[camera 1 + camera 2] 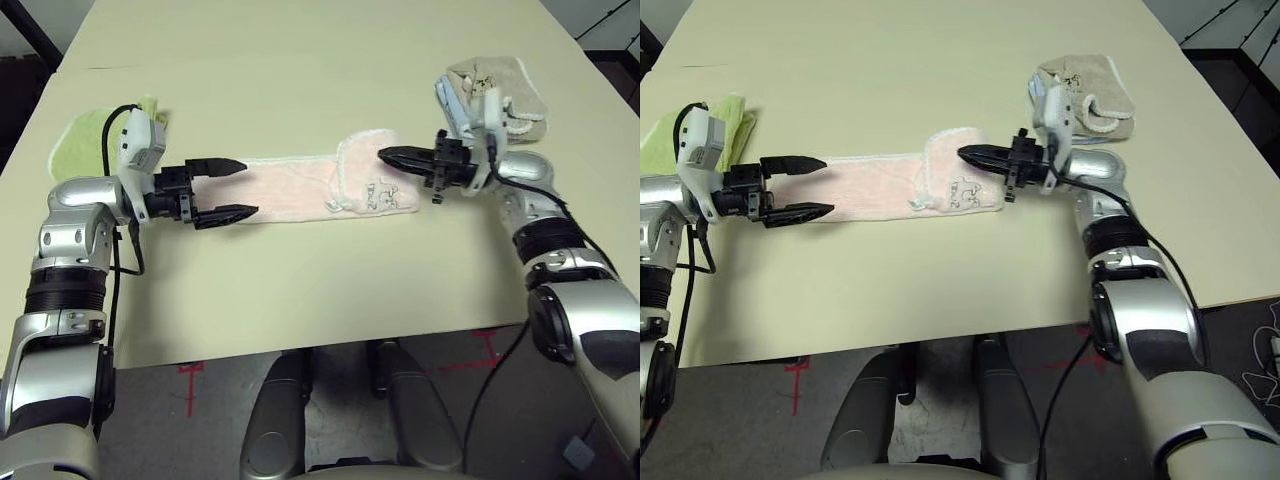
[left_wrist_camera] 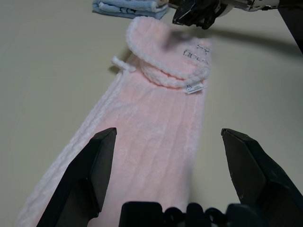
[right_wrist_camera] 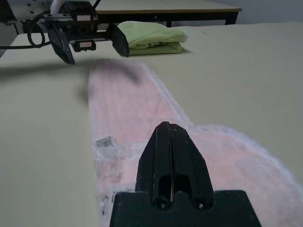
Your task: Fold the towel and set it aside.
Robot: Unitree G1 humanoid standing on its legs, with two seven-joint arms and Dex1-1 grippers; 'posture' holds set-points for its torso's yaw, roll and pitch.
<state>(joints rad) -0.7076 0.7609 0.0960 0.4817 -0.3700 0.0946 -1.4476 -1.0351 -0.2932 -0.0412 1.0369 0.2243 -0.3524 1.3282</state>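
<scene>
Left eye view: towel (image 1: 300, 187) flat on table (image 1: 300, 60).

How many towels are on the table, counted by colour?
Pink towel: 1
Green towel: 1
Beige towel: 1
Blue towel: 1
Total: 4

silver jointed forearms with black bands end in a left pincer (image 1: 226, 188) and right pincer (image 1: 392, 156) of tapered black fingers, white camera boxes above the wrists, black cables looping alongside.
</scene>
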